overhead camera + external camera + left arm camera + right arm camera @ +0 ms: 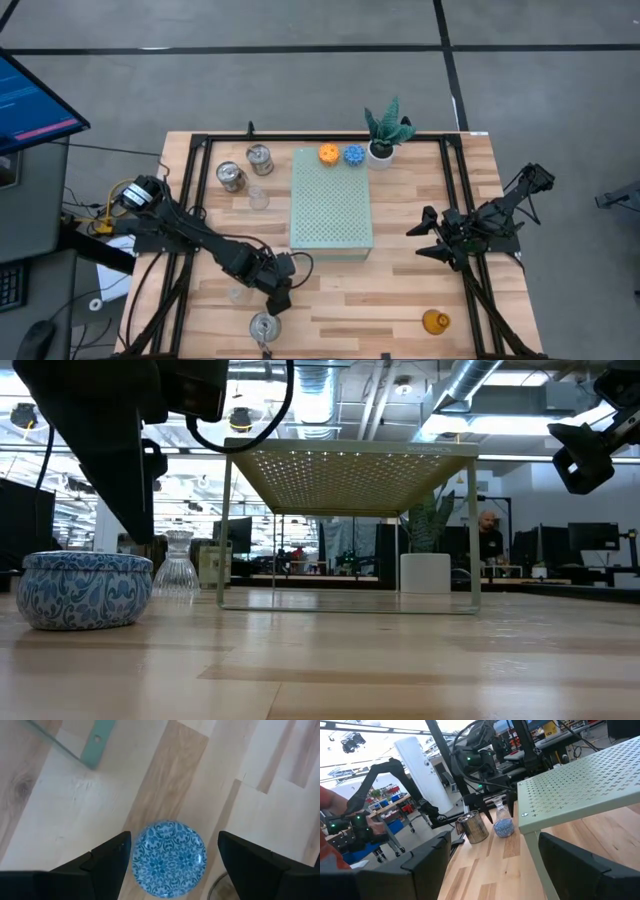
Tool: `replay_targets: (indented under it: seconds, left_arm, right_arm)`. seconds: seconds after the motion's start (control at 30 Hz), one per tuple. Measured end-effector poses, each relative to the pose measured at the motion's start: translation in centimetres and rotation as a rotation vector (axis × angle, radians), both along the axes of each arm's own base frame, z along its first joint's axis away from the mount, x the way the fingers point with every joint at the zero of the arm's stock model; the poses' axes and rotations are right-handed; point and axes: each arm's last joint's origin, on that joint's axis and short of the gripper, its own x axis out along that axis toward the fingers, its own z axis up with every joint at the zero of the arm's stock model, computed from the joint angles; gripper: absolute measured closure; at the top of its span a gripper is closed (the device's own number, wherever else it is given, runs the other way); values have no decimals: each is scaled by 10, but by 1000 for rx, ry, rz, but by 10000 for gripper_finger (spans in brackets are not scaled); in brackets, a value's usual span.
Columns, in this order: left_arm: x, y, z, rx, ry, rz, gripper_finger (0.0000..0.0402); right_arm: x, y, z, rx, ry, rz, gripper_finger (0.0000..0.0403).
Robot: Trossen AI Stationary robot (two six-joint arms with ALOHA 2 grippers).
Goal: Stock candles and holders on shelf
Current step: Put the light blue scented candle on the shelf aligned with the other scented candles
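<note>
A round tin (169, 859) with a blue-and-white pattern stands on the wooden table near its front edge (264, 326), left of centre. My left gripper (175, 839) hangs open above the tin, pointing steeply down, with one finger on each side of it and clear of it (280, 298). The mint-green perforated shelf (331, 210) stands mid-table, with an orange candle (328, 154) and a blue candle (354, 155) at its far edge. My right gripper (423, 238) waits open, level, right of the shelf.
Two silver tins (258, 157) (231, 177) and a clear glass cup (259, 198) stand left of the shelf. Another clear cup (238, 293) stands beside my left arm. An amber cup (435, 322) is at the front right, and a potted plant (385, 138) is behind the shelf.
</note>
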Motion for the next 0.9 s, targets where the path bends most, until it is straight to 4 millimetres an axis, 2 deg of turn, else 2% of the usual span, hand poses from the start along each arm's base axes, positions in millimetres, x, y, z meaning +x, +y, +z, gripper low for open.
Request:
replay_targets:
  seconds: [0.23,0.4,0.9]
  left_arm:
    - [0,-1,0,-8,-5,-7,101]
    - [4,-4,2,-15,-53,-75,93]
    - [7,0,5,-69,-43,-83,89]
  right_arm:
    - [0,0,0,0,0,0,111]
    - [0,0,0,0,0,0,111]
    - [0,0,0,0,0,0,111]
